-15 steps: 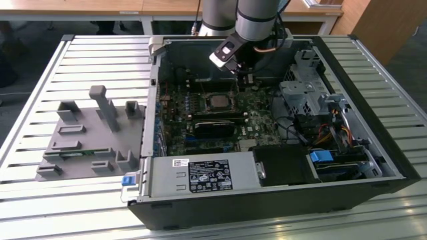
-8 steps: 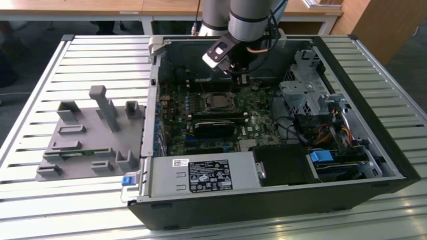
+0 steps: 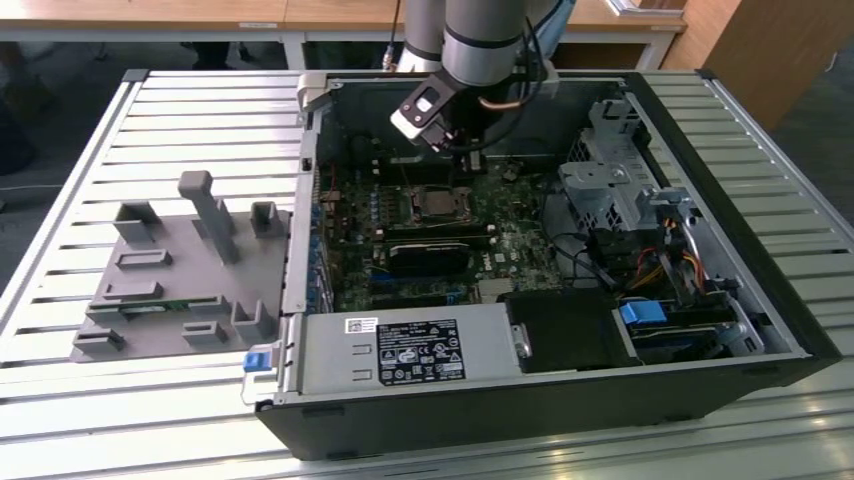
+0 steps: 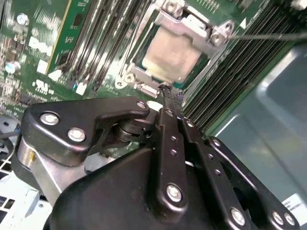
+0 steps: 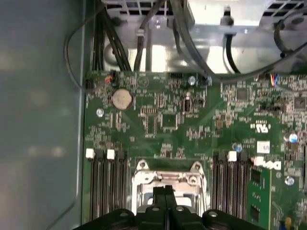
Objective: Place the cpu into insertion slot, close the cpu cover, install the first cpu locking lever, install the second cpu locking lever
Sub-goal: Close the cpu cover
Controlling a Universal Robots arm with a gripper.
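Note:
The cpu, a pale silvery square, lies in the insertion slot amid the green motherboard. The cpu cover, a thin metal frame, lies flat around it with the chip showing through its window. A thin metal lever rod runs out from one corner of the socket. My gripper is shut, its two black fingers pressed together with nothing visible between them. Its tip sits at the socket's edge in both wrist views, over the metal frame. In the exterior view the gripper hangs just behind the socket.
Long black memory slots flank the socket on both sides. A power supply box fills the case's front; a drive cage and cables stand on the exterior view's right. A grey fixture lies outside the case on the left.

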